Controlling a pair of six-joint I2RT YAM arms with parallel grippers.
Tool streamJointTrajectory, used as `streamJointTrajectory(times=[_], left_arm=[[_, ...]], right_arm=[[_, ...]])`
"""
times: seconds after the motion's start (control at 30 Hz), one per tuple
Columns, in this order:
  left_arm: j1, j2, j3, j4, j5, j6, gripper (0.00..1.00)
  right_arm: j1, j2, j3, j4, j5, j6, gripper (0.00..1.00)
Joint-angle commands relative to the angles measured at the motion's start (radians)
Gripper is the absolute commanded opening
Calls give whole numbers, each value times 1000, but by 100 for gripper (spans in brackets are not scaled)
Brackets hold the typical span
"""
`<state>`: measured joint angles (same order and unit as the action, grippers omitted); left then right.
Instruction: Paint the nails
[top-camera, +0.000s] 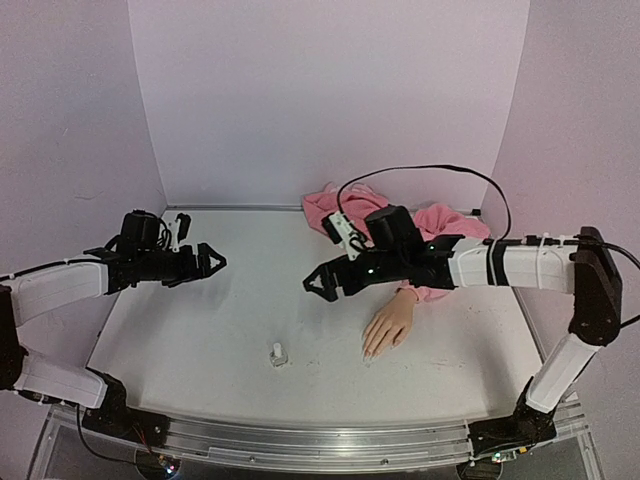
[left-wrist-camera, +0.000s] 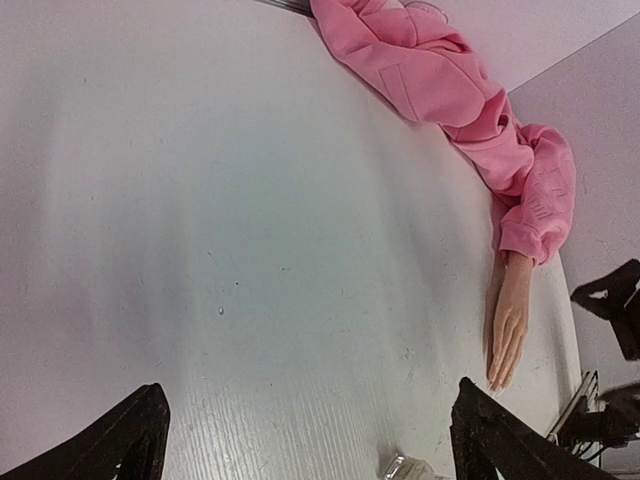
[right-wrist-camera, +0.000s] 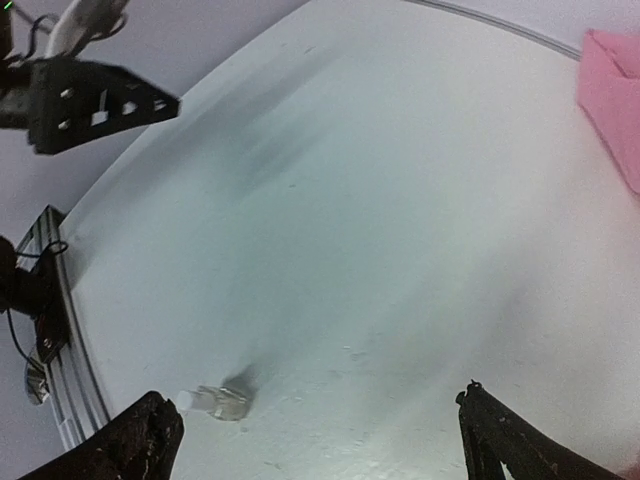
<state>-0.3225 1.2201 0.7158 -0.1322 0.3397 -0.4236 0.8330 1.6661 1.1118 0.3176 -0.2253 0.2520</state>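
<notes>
1. Bottle first: a tiny clear bottle with a white cap (top-camera: 278, 353) stands on the white table (top-camera: 180, 350) near its front edge, touching nothing.
2. Just to the right of it and well apart lie the small pale nails (top-camera: 369, 352), at the tips of a beige life-size mannequin hand (top-camera: 389, 325). The hand rests palm down, with its fingers pointing toward the front edge.
3. The right claw (top-camera: 312, 283) hovers above the table with its two black fingers spread wide and nothing between them. The nails lie nearer the front and to the right of its tips, clearly apart from them. The arm behind the claw crosses over the mannequin's wrist.
4. The right wrist camera looks down between its parted fingers at bare table, with the bottle near the left finger.
5. The left claw (top-camera: 217, 263) hangs over the table's left side, also spread wide and holding nothing. The nails are well off to its right.
6. Farthest back, a crumpled pink fleece hoodie sleeve (top-camera: 440, 220) covers the mannequin's forearm and trails to the rear wall.
</notes>
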Motion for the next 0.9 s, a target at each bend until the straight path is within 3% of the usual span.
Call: streamJointTrajectory(times=[0.0, 0.2, 0.3, 0.73, 0.87], left_arm=[[-7, 15, 48, 17, 20, -13, 99], [-9, 22, 59, 17, 25, -18, 99], [-10, 30, 60, 17, 22, -17, 99], [-12, 37, 63, 17, 29, -17, 99], [-12, 32, 58, 16, 28, -14, 99]], right_arm=[[122, 71, 134, -91, 22, -64, 98], [235, 180, 217, -245, 109, -86, 93], [261, 234, 238, -292, 125, -91, 85], [343, 362, 334, -303, 170, -77, 70], [347, 386, 363, -292, 185, -74, 61]])
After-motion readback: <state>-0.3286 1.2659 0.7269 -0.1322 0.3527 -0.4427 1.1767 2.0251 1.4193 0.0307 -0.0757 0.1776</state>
